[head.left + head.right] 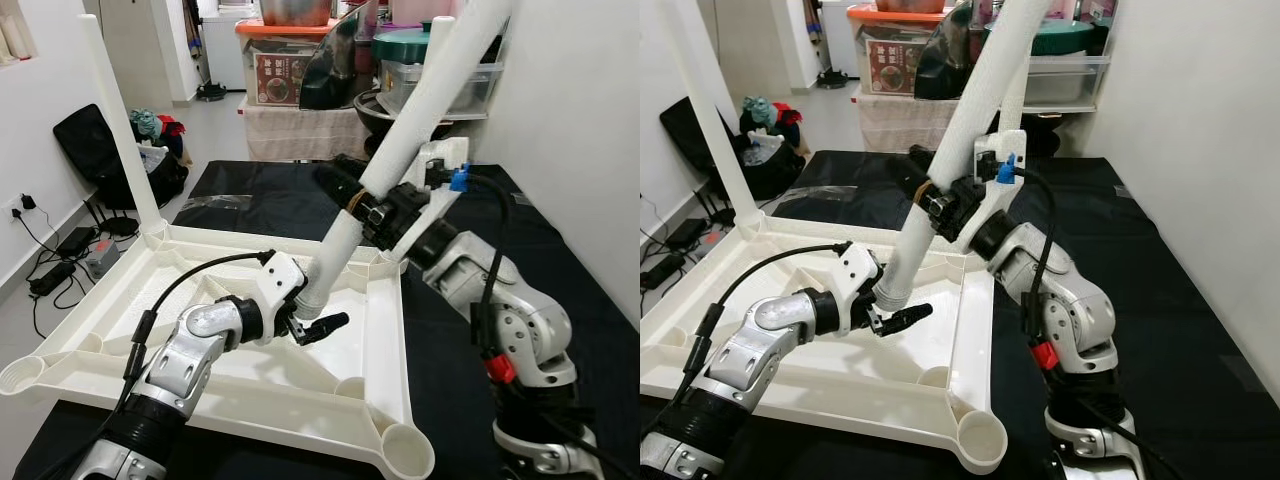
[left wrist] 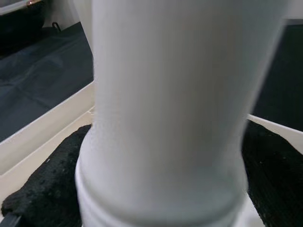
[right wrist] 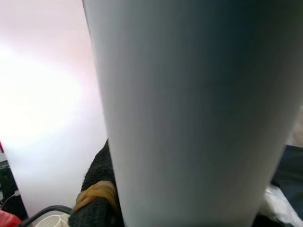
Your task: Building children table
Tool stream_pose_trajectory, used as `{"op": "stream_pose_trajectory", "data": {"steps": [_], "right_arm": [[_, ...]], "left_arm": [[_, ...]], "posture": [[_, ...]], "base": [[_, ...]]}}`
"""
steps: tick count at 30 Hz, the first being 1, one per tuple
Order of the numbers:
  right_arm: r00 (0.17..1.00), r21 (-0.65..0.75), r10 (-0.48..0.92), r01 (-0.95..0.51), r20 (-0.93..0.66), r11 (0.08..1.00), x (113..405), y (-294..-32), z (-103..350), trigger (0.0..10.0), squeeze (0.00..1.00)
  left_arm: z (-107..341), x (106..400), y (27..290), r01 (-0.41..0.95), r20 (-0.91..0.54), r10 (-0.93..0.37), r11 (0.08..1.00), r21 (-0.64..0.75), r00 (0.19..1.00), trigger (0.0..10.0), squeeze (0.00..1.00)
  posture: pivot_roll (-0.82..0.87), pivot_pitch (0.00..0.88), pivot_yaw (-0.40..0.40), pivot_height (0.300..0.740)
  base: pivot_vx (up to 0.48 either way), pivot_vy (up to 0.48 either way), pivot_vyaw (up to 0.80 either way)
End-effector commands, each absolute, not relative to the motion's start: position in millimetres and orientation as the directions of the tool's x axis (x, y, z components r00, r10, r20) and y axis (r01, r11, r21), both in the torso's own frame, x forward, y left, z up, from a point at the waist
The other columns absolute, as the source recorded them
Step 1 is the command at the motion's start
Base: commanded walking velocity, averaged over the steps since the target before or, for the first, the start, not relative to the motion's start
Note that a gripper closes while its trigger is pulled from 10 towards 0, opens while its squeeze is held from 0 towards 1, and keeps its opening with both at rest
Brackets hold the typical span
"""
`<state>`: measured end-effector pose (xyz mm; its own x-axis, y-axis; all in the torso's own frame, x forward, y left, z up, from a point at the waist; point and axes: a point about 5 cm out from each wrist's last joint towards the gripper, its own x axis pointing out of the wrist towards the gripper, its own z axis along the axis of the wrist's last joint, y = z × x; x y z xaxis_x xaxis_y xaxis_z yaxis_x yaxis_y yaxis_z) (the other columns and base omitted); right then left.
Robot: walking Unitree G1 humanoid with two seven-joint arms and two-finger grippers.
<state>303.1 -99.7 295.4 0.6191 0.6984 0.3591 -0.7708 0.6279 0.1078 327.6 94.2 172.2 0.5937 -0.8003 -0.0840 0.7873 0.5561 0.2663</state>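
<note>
Leg (image 1: 400, 130) held aslant by both pincers over the upturned tabletop (image 1: 120, 300).
Left pincer (image 1: 318, 318) is clamped on the leg's lower end, just above the tabletop's inner face; right pincer (image 1: 372, 208) is clamped around it higher up. 2 other legs stand upright in the far left and far right corner sockets. Tabletop lies on a black mat (image 1: 560, 270).

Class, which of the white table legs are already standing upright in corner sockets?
The far-left and far-right legs stand upright in their sockets; the other leg is tilted, held by both grippers.
</note>
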Motion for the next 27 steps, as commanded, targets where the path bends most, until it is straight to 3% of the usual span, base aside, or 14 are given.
{"op": "stream_pose_trajectory", "data": {"steps": [1, 3, 4, 5, 6, 19, 20, 21, 22, 24, 25, 26, 27], "right_arm": [[0.588, 0.092, 0.721, -0.794, 0.367, 0.601, 297.6, -93.3, 298.8, 10.0, 0.0], [0.575, 0.088, 0.73, -0.804, 0.37, 0.589, 294.8, -90.4, 300.0, 10.0, 0.0], [0.566, 0.085, 0.735, -0.81, 0.374, 0.581, 292.7, -88.6, 301.3, 10.0, 0.0], [0.566, 0.085, 0.735, -0.81, 0.374, 0.581, 292.7, -88.6, 301.3, 10.0, 0.0], [0.557, 0.08, 0.739, -0.816, 0.379, 0.573, 290.7, -87.2, 303.2, 10.0, 0.0], [0.558, 0.083, 0.736, -0.814, 0.383, 0.575, 290.7, -86.6, 304.4, 10.0, 0.0], [0.563, 0.088, 0.732, -0.812, 0.383, 0.578, 291.4, -87.5, 304.4, 10.0, 0.84], [0.563, 0.088, 0.732, -0.812, 0.383, 0.578, 291.4, -87.5, 304.4, 10.0, 0.84], [0.562, 0.095, 0.734, -0.813, 0.382, 0.574, 291.4, -88.2, 304.2, 10.0, 1.0], [0.566, 0.101, 0.736, -0.812, 0.372, 0.574, 291.3, -88.9, 302.0, 10.0, 1.0], [0.566, 0.101, 0.736, -0.812, 0.372, 0.574, 291.3, -88.9, 302.0, 10.0, 1.0], [0.577, 0.112, 0.732, -0.806, 0.362, 0.581, 292.6, -89.6, 298.5, 10.0, 1.0], [0.592, 0.133, 0.722, -0.798, 0.358, 0.588, 294.3, -90.6, 294.4, 10.0, 1.0]], "left_arm": [[170.2, 327.9, 89.0, 0.801, -0.099, -0.812, 0.534, 0.271, 0.575, 10.0, 0.25], [169.2, 328.0, 86.5, 0.805, -0.101, -0.815, 0.53, 0.268, 0.57, 10.0, 0.26], [167.8, 327.9, 84.9, 0.806, -0.102, -0.815, 0.531, 0.261, 0.57, 2.5, 0.27], [167.8, 327.9, 84.9, 0.806, -0.102, -0.815, 0.531, 0.261, 0.57, 2.5, 0.27], [167.1, 327.9, 83.9, 0.805, -0.093, -0.814, 0.538, 0.25, 0.573, 0.0, 0.27], [170.0, 326.8, 81.9, 0.797, -0.047, -0.818, 0.544, 0.262, 0.574, 0.0, 0.28], [169.4, 326.6, 81.5, 0.797, -0.049, -0.818, 0.543, 0.264, 0.573, 0.0, 0.27], [169.4, 326.6, 81.5, 0.797, -0.049, -0.818, 0.543, 0.264, 0.573, 0.0, 0.27], [169.6, 326.6, 80.6, 0.797, -0.049, -0.818, 0.542, 0.268, 0.573, 0.0, 0.27], [171.5, 327.2, 79.4, 0.795, -0.041, -0.819, 0.542, 0.274, 0.573, 1.6, 0.27], [171.5, 327.2, 79.4, 0.795, -0.041, -0.819, 0.542, 0.274, 0.573, 1.6, 0.27], [172.9, 327.4, 79.0, 0.794, -0.036, -0.82, 0.542, 0.275, 0.572, 2.6, 0.26], [174.2, 327.2, 78.5, 0.795, -0.03, -0.822, 0.541, 0.275, 0.569, 2.9, 0.26]], "posture": [[0.02, 0.0, -0.006, 0.74], [0.02, 0.0, -0.007, 0.74], [0.01, 0.0, -0.009, 0.74], [0.01, 0.0, -0.009, 0.74], [0.01, 0.0, -0.011, 0.74], [0.02, 0.0, -0.018, 0.74], [0.02, 0.0, -0.022, 0.74], [0.02, 0.0, -0.022, 0.74], [0.02, 0.0, -0.022, 0.74], [0.02, 0.0, -0.025, 0.74], [0.02, 0.0, -0.025, 0.74], [0.02, 0.0, -0.027, 0.74], [0.03, 0.0, -0.03, 0.74]], "base": [[0.0, 0.0, 0.0], [0.0, 0.0, 0.0], [0.0, 0.0, 0.0], [0.0, 0.0, 0.0], [0.0, 0.0, 0.0], [0.0, 0.0, 0.0], [0.0, 0.0, 0.0], [0.0, 0.0, 0.0], [0.0, 0.0, 0.0], [0.0, 0.0, 0.0], [0.0, 0.0, 0.0], [0.0, 0.0, 0.0], [0.0, 0.0, 0.0]]}}
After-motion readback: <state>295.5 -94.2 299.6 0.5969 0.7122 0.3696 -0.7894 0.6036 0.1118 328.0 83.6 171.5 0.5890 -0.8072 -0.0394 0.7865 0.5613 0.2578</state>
